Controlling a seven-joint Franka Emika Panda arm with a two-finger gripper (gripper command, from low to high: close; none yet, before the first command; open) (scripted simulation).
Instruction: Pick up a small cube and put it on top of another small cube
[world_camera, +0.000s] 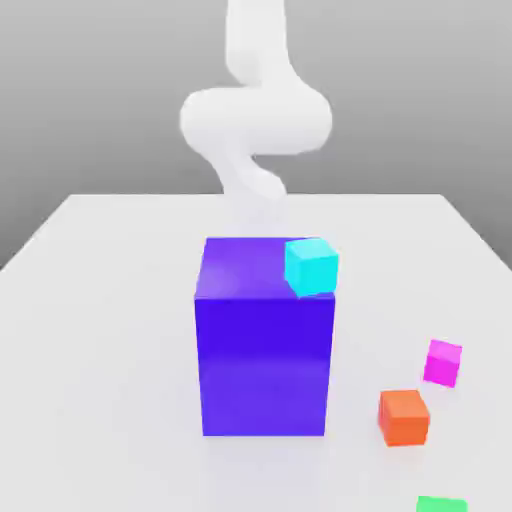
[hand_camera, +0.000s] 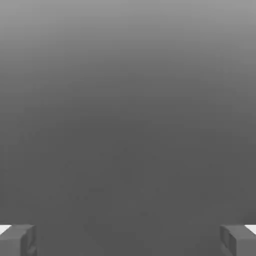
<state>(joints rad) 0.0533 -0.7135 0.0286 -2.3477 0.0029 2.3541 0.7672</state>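
Magenta small cube (world_camera: 442, 362) sits apart from orange cube (world_camera: 404, 417), well in from the table (world_camera: 100, 300) edge; jaws wide open, empty.

white arm (world_camera: 255, 125) raised and bent, jaws spread wide apart, gripping nothing

The pink cube (world_camera: 442, 362) stands open above — orange cube (world_camera: 404, 417) near, blue-purple block (world_camera: 265, 340) well apart.

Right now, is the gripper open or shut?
Open. In the hand view the gripper shows its two fingertips far apart at opposite edges, with nothing between them.
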